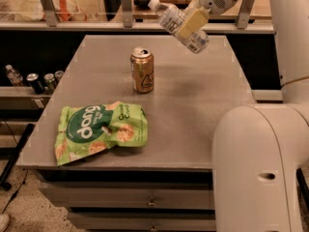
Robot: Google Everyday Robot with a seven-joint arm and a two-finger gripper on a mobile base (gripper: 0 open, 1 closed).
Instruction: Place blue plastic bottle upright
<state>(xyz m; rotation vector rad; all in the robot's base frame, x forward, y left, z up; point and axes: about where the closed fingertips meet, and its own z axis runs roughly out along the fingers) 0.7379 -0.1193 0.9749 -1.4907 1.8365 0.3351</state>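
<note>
The blue plastic bottle [177,26] is a small clear bottle with a white cap and a pale label. It hangs in the air above the far right part of the grey table [193,100], tilted with its cap pointing up and to the left. My gripper [192,22] is shut on the bottle's middle, with a cream-coloured finger [191,23] lying across the label. The bottle is well above the table and touches nothing else.
A gold drink can [143,70] stands upright near the table's middle. A green snack bag [100,130] lies flat at the front left. Dark cans and a tiny bottle [34,79] sit on a low shelf to the left. My white arm base [260,168] fills the lower right.
</note>
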